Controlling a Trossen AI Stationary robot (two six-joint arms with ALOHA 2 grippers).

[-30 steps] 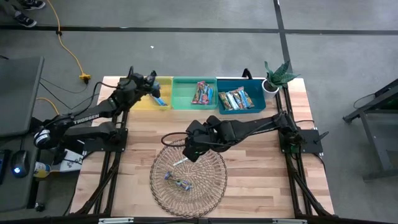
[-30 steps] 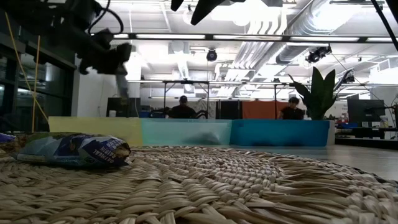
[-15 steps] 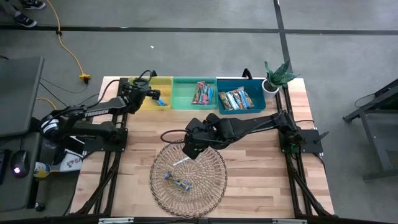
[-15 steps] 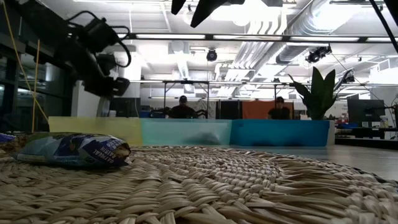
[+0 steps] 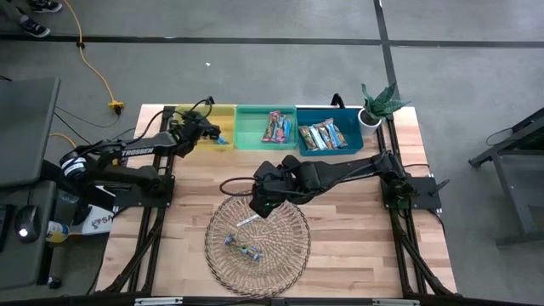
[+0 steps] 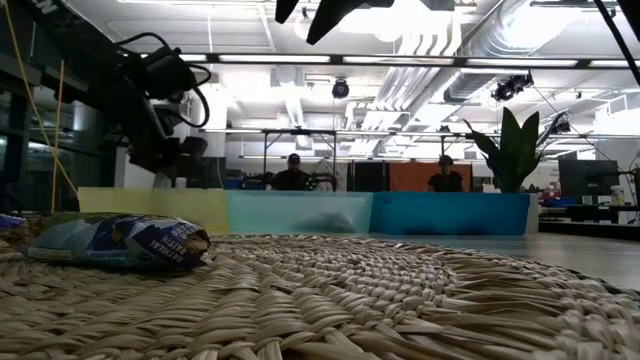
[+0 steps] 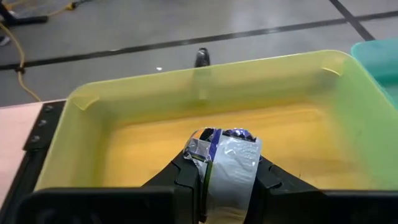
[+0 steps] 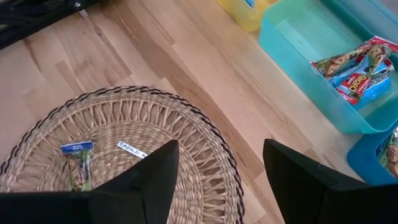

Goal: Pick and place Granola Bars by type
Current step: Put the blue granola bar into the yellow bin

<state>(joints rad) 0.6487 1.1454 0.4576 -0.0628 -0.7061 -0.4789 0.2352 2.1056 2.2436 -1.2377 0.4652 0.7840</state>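
- Silver-and-blue wrapped bar (image 7: 225, 163) pinched in left gripper (image 5: 211, 132), over yellow bin (image 7: 93, 124) at table's far edge.
- Hung right gripper (image 8: 217, 177) with fingers spread above far rim of woven basket (image 8: 205, 155).
- Left two bars (image 5: 244, 250) lying in basket.
- Kept other bars in green bin (image 5: 251, 127) and blue bin (image 5: 353, 132).

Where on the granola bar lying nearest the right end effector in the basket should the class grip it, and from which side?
Probably from straight above, closing across the narrow middle of the granola bar. It lies flat on the woven basket, so only its long edges seem to offer opposing faces. The open right end effector hovers beside it.
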